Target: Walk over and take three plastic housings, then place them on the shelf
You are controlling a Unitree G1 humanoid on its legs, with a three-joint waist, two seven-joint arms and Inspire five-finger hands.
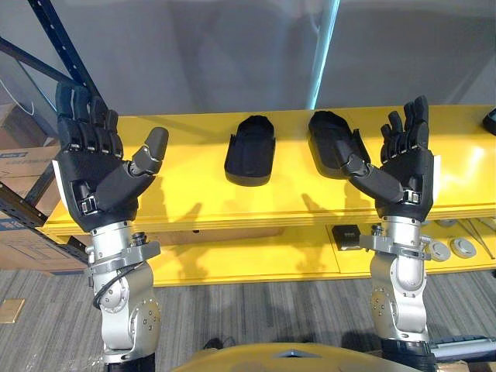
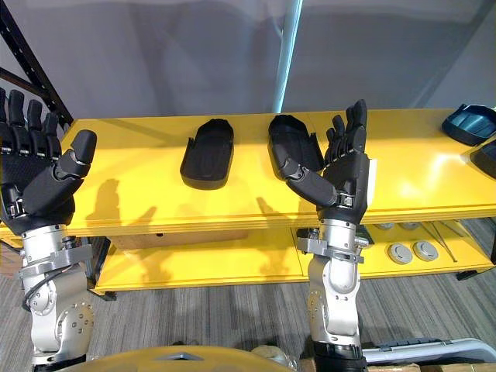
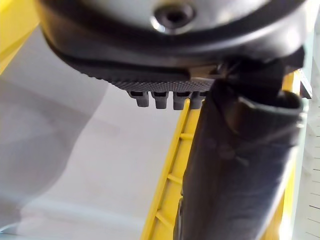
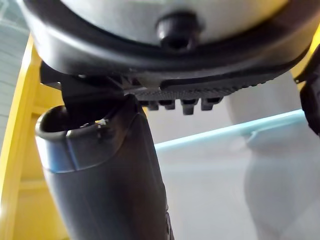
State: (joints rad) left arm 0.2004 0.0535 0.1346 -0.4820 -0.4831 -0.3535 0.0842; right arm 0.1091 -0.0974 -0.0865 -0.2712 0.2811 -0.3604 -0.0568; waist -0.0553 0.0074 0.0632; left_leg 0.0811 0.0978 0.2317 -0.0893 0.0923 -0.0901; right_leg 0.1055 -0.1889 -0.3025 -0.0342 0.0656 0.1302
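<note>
Two black plastic housings lie side by side on the yellow shelf top (image 1: 194, 194): one housing (image 1: 251, 150) near the middle and a second housing (image 1: 333, 142) to its right. My left hand (image 1: 93, 167) is raised palm facing inward in front of the shelf's left part, fingers straight and empty. My right hand (image 1: 403, 167) is raised the same way just right of the second housing, its thumb overlapping that housing's edge in the picture. Both hands hold nothing. A third dark housing (image 2: 470, 122) rests at the shelf's far right.
A lower yellow shelf level (image 1: 256, 256) carries a small black box (image 1: 346, 235) and round grey discs (image 1: 463, 247). Blue rack uprights (image 1: 66, 54) and cardboard boxes (image 1: 23, 155) stand at the left. A grey wall rises behind the shelf.
</note>
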